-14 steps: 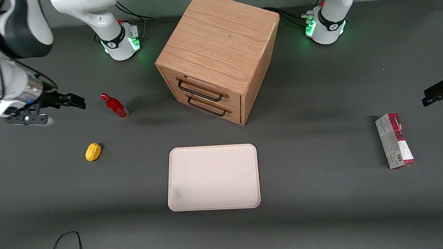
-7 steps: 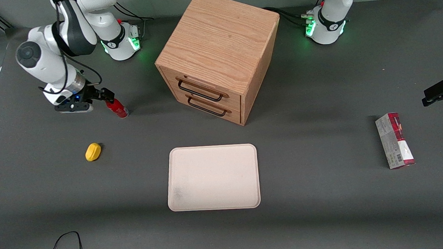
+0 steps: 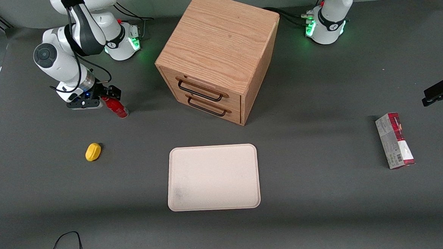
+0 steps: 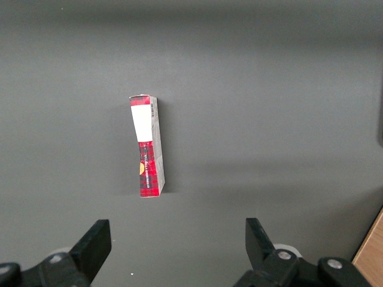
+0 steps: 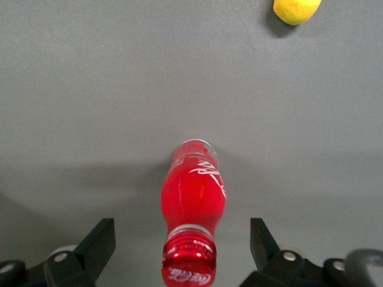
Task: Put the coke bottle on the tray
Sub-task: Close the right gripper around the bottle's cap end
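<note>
The pincer hovers above the coke bottle with fingers apart, nothing gripped yet. Lowering, closing, lifting and carrying to the tray, well away, all remain.

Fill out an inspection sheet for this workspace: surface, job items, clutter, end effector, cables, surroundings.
Surface: dark grey table, no spills seen.
Job's things: coke bottle standing on the table, not on the tray; tray bare, slightly scuffed, nearer the front camera than the cabinet.
Clutter: wooden cabinet, both drawers shut; yellow object; red-and-grey carton toward the parked arm's end.
End effector: gripper open, fingers above the bottle's cap.
Cables: black cable at the table's near edge.
Surroundings: grey wall behind, floor past the table's left edge.
</note>
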